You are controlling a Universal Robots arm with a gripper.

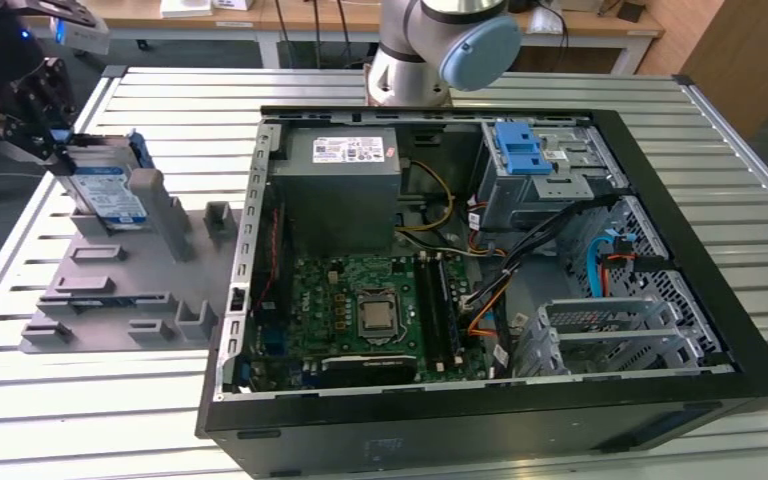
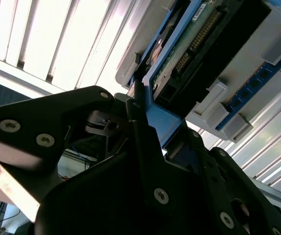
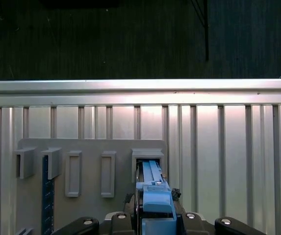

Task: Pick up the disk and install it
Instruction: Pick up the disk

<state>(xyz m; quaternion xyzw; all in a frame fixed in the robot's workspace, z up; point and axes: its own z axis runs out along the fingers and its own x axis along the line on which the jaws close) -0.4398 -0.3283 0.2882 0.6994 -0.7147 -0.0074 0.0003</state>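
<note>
Step in hand, as I judge it: the pick-up, with nothing installed yet. The claw (image 1: 59, 150) is at the far end of the bench (image 1: 91, 420), at the exterior view's left, pressed onto the blue carrier edge of the disk (image 1: 107, 192).

The disk stands on edge in a slot of the grey fixture tray (image 1: 131, 290), well apart from the open computer case (image 1: 491, 432) and its drive cage (image 1: 531, 165).

Its long axis looks near upright, running from the claw down into the slot, with the label face towards the near side.

Judgement: freeing it calls for a straight pull in line with the slot, no twist.
</note>
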